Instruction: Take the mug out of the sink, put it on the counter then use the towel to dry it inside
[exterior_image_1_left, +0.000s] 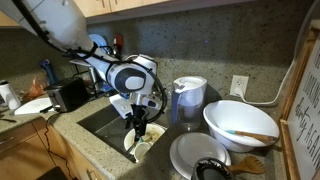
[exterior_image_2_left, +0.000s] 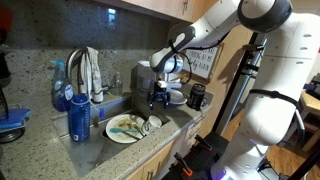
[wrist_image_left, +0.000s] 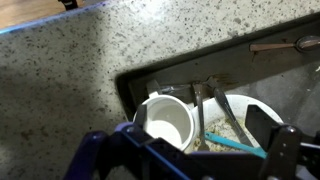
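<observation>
The mug (wrist_image_left: 167, 122) leans tilted, mouth up and to one side, in a corner of the sink (wrist_image_left: 215, 70), just beside a plate (wrist_image_left: 245, 110) with cutlery across it. The gripper (exterior_image_1_left: 138, 120) hangs over the sink right above the mug, jaws spread wide and empty. I'd say the good move is one finger inside the mug and one outside, away from the cutlery, then a straight lift before swinging to the counter (wrist_image_left: 70, 60) beside the sink. The towel (exterior_image_2_left: 92, 70) hangs on the faucet (exterior_image_2_left: 72, 58) at the sink's edge.

wooden upper cabinets (exterior_image_1_left: 150, 5) hang above a white wall outlet (exterior_image_1_left: 239, 84).
</observation>
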